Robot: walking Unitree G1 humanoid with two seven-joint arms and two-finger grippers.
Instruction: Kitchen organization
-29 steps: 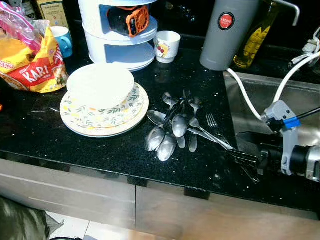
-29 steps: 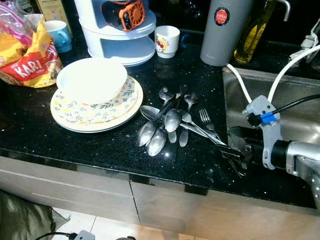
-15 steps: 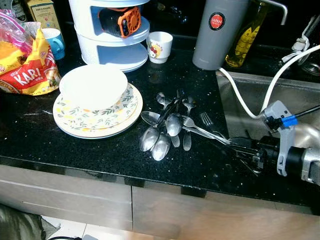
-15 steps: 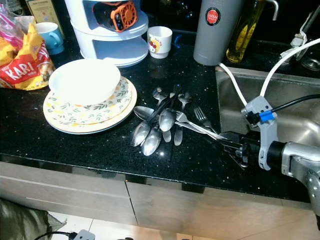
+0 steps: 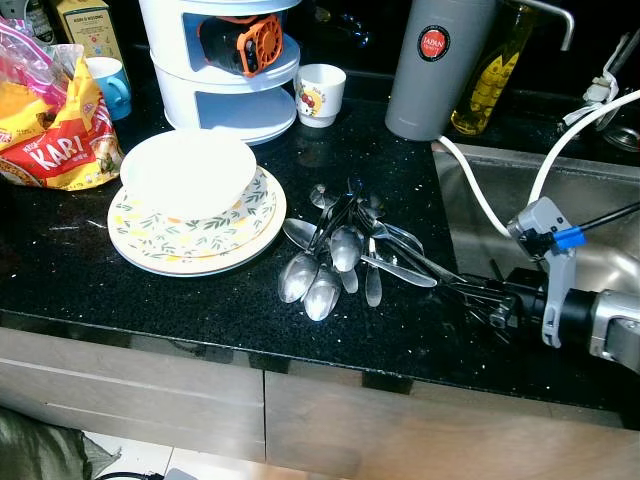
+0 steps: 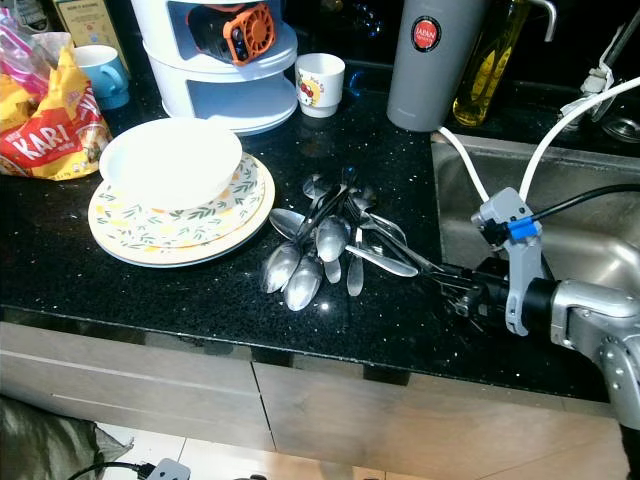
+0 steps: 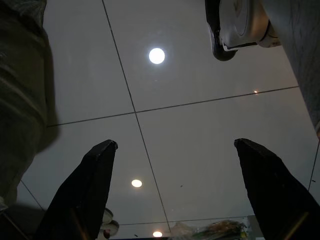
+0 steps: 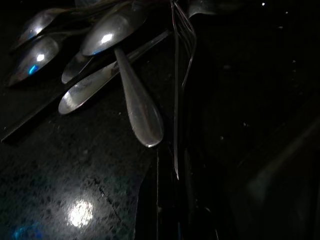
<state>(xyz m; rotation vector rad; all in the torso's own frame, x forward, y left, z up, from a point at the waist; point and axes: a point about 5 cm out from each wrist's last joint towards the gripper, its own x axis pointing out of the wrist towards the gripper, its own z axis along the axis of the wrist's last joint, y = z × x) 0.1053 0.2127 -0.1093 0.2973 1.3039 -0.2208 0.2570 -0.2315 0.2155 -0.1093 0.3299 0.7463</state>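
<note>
- Several spoons [image 5: 325, 270] and a fork [image 5: 400, 243] lie in a loose heap on the black surface [image 5: 200, 300], handles crossing, between the stacked plates [image 5: 150, 240] and the sink [image 5: 590, 215].
- The right gripper [image 5: 478, 298] lies low along the surface at the sink side of the heap, so its fingers meet the ends of the handles that point towards it.
- Its fingers look nearly closed around a thin handle in the right wrist view, where a fork's tines [image 8: 184, 30] rise just ahead of them; I judge it has hold of that fork, though the dark hides the contact itself.
- Approaching from the handle end probably lets one piece be drawn out without scattering the rest.
- A white bowl [image 5: 190, 170] sits on the plates; nothing can be seen inside it.
- The white tiered rack [image 5: 225, 70] holds an orange and black gadget [image 5: 245, 40] on its upper shelf, and the lower shelf looks bare.
- A small printed cup [image 5: 322, 93] and a blue mug [image 5: 108, 82] stand near the rack; their contents cannot be made out.
- The left gripper [image 7: 175, 190] hangs idle over the tiled floor, fingers wide apart and holding nothing.
</note>
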